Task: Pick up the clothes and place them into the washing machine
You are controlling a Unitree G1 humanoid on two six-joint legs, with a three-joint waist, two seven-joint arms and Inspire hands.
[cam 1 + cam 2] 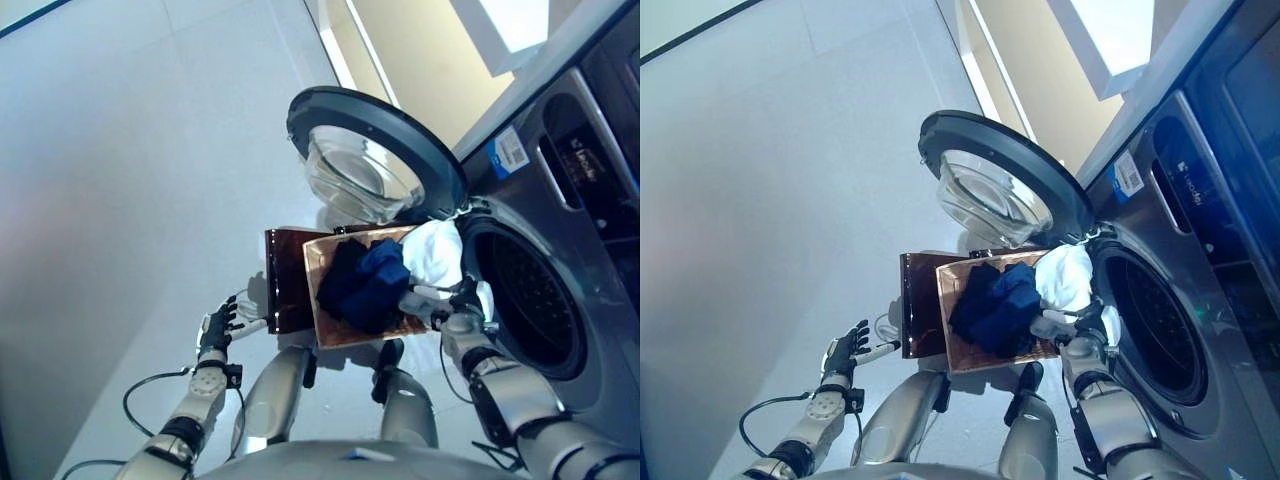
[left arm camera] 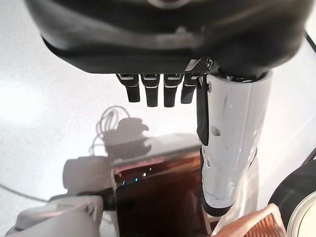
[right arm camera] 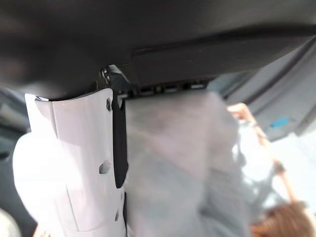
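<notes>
The task was under way but little looked finished: the washing machine [image 1: 560,300] stood with its round door [image 1: 375,150] swung open, and its drum looked dark, with no clothes visible inside. The brown basket [image 1: 325,285] in front of the opening held a dark blue garment [image 1: 365,285], untouched. A white garment [image 1: 435,250] bulged at the basket's corner nearest the drum, just beside the opening, not yet inside.

The right hand [image 1: 455,305] was at that white garment; in the right wrist view pale cloth [image 3: 187,163] filled the space between thumb and fingers, but the hand was open, though the fingers themselves were mostly hidden. Carrying it into the drum remained, then the blue garment.

The left hand [image 1: 215,330] hung low beside the basket's far side, fingers [image 2: 148,91] relaxed and holding nothing
</notes>
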